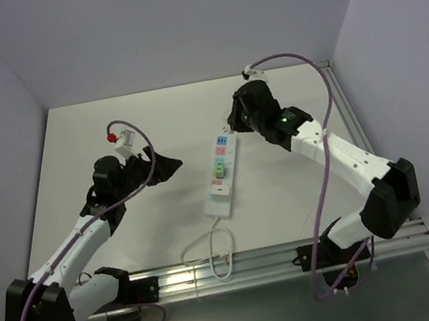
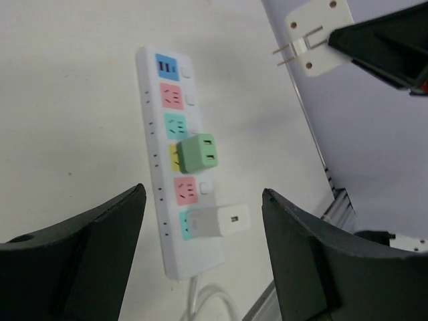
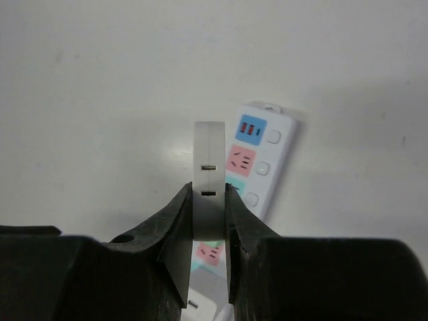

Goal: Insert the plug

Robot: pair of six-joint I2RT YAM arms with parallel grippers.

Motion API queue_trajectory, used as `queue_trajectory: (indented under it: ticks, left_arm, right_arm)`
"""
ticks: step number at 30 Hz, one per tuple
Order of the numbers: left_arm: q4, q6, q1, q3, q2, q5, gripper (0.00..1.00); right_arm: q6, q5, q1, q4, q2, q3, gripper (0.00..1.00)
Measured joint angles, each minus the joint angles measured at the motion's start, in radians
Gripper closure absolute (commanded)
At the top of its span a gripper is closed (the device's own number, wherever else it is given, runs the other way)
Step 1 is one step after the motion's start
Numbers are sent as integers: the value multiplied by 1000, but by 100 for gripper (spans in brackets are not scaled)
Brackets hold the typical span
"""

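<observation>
White table [image 1: 282, 194], pale lavender walls [image 1: 174, 19], metal front rail [image 1: 257, 266].

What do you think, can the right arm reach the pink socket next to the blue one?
Probably yes. The right gripper, shut on the white plug, hangs beside the power strip, the pink socket sits bare, and the left gripper is off to the side.
</observation>
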Motion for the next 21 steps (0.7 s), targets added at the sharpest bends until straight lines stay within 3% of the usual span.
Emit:
queue_trajectory:
  ticks: [7, 13, 21]
  left_arm:
    - [-40, -5, 0, 163, 270, -87, 28]
    - [-48, -9, 0, 278, 465, -139, 30]
    - [-49, -13, 0, 328, 563, -161, 29]
  right_arm:
    - [53, 282, 100, -160, 243, 144, 100]
    - [126, 415, 154, -260, 407, 266, 100]
    - [249, 549, 190, -401, 628, 501, 100]
